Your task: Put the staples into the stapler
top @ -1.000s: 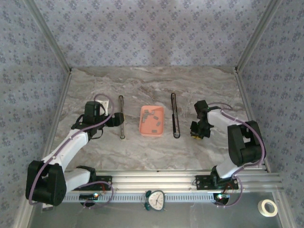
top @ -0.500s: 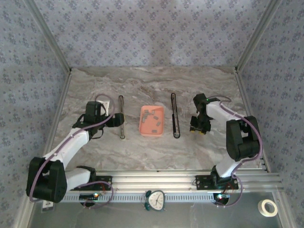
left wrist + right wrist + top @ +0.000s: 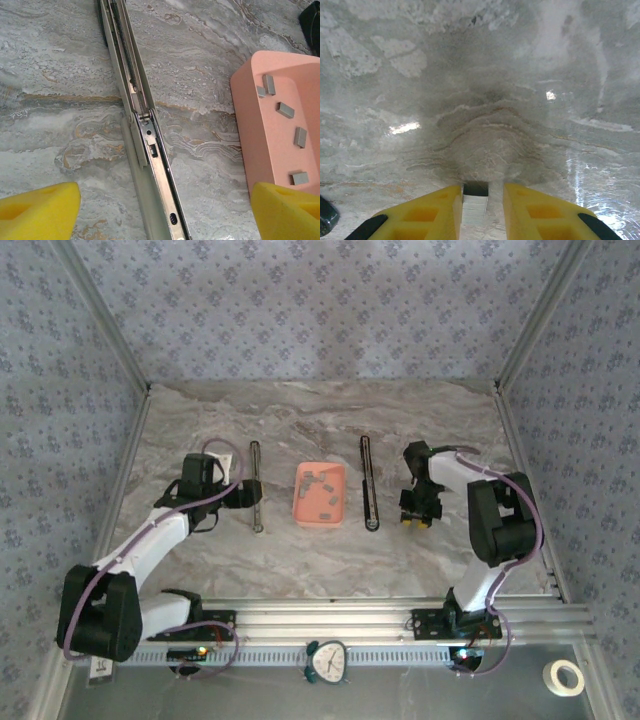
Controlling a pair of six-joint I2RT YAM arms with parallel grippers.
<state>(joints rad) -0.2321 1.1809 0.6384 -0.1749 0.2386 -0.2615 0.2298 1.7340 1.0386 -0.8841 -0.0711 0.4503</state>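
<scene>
Above the veined, marble-look tabletop, the left claw gapes wide astride the long, opened steel stapler beside a smooth salmon tray of flat grey staples, while the right claw is closing around 1 ribbed staple strip.

Soft even light, small glare spots on marble tabletop

Robot lab test cell: aluminium extrusion rail, patterned backdrop walls, marble-look tabletop, clock, tape roll.
</scene>
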